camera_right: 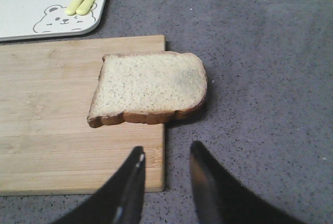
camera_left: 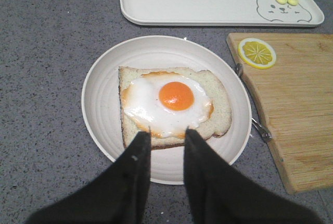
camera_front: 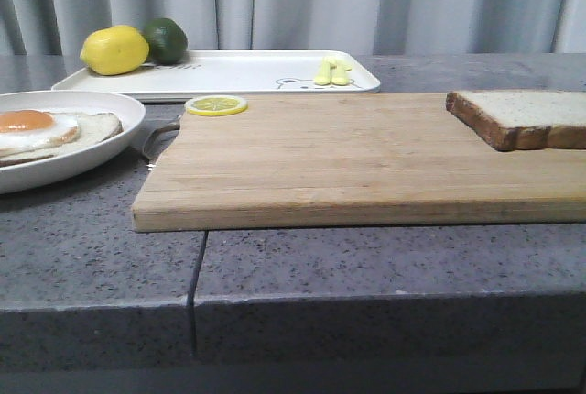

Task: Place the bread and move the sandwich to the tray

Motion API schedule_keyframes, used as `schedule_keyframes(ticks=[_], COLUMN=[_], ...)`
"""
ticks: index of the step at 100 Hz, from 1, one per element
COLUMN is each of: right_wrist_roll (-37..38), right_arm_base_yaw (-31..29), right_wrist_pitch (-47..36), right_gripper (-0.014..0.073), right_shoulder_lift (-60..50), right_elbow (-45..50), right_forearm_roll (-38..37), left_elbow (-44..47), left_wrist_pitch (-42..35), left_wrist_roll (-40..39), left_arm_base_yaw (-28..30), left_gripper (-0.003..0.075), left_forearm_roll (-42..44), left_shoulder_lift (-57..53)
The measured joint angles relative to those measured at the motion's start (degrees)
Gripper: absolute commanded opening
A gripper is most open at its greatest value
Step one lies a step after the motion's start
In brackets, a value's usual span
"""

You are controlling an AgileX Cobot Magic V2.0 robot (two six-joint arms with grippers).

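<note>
The bread (camera_front: 526,117) (camera_right: 150,87), a thick white slice with a dark crust, lies on the right end of the wooden cutting board (camera_front: 348,160), overhanging its edge. My right gripper (camera_right: 166,151) hovers open short of it, holding nothing. The sandwich (camera_left: 173,104) (camera_front: 50,133), a pale slice topped with a fried egg, rests on a round white plate (camera_left: 104,78) at the left. My left gripper (camera_left: 167,135) is open above the plate's near side, its tips by the slice's edge. The white tray (camera_front: 238,73) (camera_left: 208,5) sits at the back. Neither gripper shows in the front view.
A lemon (camera_front: 114,49) and an avocado (camera_front: 166,39) sit on the tray's left end, and yellow cutlery (camera_front: 332,71) on its right. A lemon slice (camera_front: 216,105) lies on the board's back left corner. A metal handle (camera_left: 253,110) juts from the board beside the plate.
</note>
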Motion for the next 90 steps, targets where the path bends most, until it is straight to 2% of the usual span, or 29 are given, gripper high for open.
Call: schedule_keyframes(ticks=[8, 13, 18, 90], right_wrist_roll=[0.0, 0.0, 0.0, 0.0], right_arm_base_yaw=[0.0, 0.0, 0.0, 0.0], right_wrist_pitch=[0.0, -0.11, -0.34, -2.42], right_gripper=[0.0556, 0.0567, 0.0562, 0.0562], right_shoulder_lift=[0.0, 0.0, 0.0, 0.0], right_elbow=[0.0, 0.0, 0.0, 0.0], right_forearm_roll=[0.0, 0.0, 0.0, 0.0], left_elbow=[0.0, 0.0, 0.0, 0.0], left_wrist_pitch=[0.0, 0.0, 0.0, 0.0], left_wrist_roll=[0.0, 0.0, 0.0, 0.0], left_arm_base_yaw=[0.0, 0.0, 0.0, 0.0], left_gripper=[0.0456, 0.0511, 0.053, 0.0417], left_forearm_roll=[0.0, 0.0, 0.0, 0.0], left_shoulder_lift=[0.0, 0.0, 0.0, 0.0])
